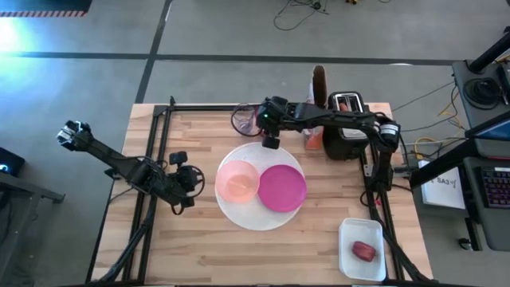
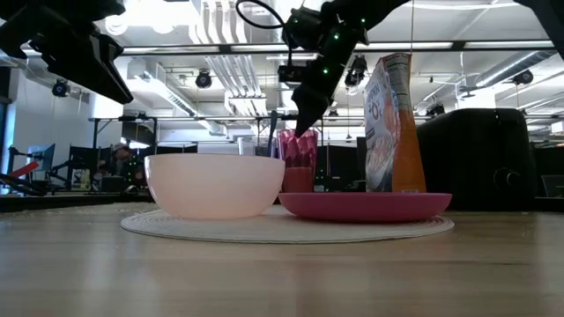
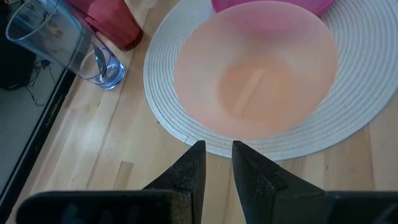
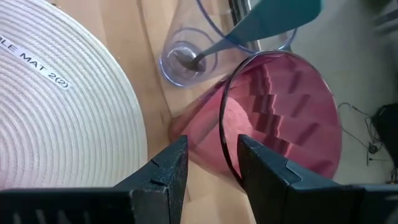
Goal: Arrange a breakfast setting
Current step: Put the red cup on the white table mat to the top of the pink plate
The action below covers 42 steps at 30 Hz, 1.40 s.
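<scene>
A large white round table mat lies mid-table and carries a pale pink bowl [image 1: 237,180] and a magenta plate [image 1: 282,188]. A pink translucent cup [image 4: 280,118] stands upright on the wood just beyond the white mat. It also shows in the low view [image 2: 297,163]. My right gripper [image 4: 211,158] is open at the cup's rim, with one finger inside and one outside. A teal-handled spoon [image 4: 267,18] leans in the clear tumbler [image 4: 186,59] beside the cup. My left gripper [image 3: 217,155] hovers left of the bowl, its fingers a narrow gap apart. The small red food [image 1: 364,251] lies in a white tray. The bun is not in view.
A black toaster [image 1: 347,123] and a tall orange food package [image 2: 392,123] stand at the far right, close behind my right arm. The white tray [image 1: 362,269] sits at the near right corner. Bare wood lies along the near edge and at the left.
</scene>
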Available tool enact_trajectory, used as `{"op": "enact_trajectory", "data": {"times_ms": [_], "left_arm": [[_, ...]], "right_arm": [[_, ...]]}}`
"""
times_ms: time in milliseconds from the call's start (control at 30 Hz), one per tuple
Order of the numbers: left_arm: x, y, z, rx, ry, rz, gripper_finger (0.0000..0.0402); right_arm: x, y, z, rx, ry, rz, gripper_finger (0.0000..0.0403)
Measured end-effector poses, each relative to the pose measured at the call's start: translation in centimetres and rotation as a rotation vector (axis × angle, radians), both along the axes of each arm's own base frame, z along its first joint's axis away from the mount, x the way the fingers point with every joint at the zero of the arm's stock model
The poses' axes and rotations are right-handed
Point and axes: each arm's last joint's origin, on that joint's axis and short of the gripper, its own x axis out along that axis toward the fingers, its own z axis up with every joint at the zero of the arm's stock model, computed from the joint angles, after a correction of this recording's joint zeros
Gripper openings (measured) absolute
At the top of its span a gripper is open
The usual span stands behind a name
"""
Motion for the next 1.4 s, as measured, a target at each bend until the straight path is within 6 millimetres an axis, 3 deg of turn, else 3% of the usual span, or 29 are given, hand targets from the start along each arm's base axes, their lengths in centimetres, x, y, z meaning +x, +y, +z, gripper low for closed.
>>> {"op": "enact_trajectory", "data": {"times_ms": [367, 767, 1033, 1400], "left_arm": [[0.0, 0.0, 0.0, 0.003, 0.005, 0.0, 0.0062], [-0.1, 0.0, 0.0, 0.004, 0.007, 0.0, 0.0062], [-0.1, 0.0, 0.0, 0.003, 0.006, 0.002, 0.0062], [0.3, -0.1, 0.2, -0.02, -0.032, 0.006, 0.0062]], "right_arm": [[0.3, -0.4, -1.0, 0.011, 0.023, -0.004, 0.0118], [0.2, -0.3, -1.0, 0.003, 0.042, 0.035, 0.0019], [0.3, -0.1, -1.1, 0.051, 0.027, 0.082, 0.001], [-0.8, 2.1, 1.6, 0.149, -0.045, 0.078, 0.0009]]}}
